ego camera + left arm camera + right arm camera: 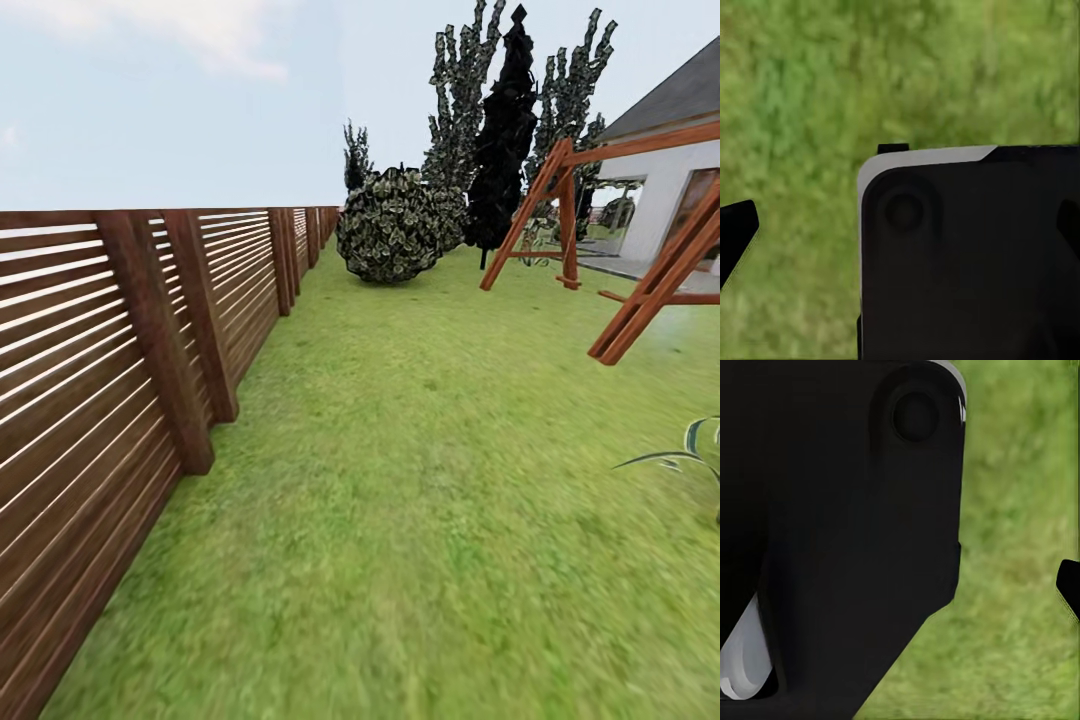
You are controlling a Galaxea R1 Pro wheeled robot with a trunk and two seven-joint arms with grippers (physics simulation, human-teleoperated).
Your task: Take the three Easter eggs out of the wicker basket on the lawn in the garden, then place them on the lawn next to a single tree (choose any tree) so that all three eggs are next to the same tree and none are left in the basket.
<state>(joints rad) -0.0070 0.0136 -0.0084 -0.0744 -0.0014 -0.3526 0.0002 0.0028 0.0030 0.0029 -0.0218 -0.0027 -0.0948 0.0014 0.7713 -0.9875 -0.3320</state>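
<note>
The three Easter eggs and the wicker basket are out of view. The lawn [420, 480] stretches ahead of me through the garden. Tall trees with dark, pale-speckled leaves [462, 90] stand at its far end, their trunks hidden behind a bush. My left gripper [904, 240] hangs open over grass, one black fingertip [736, 232] at each edge of the left wrist view and only a black part of my own body between them. My right gripper [900, 589] is also open over grass, with one fingertip [1069, 589] showing and the other hidden behind a black part of my own body [832, 532].
A brown slatted fence [110, 370] runs along the left. A round speckled bush [390, 240] and a black cone-shaped tree [505, 130] stand far ahead. A wooden swing frame [600, 230] and the white house [670, 190] are at the right, with a leafy plant [690, 455] nearby.
</note>
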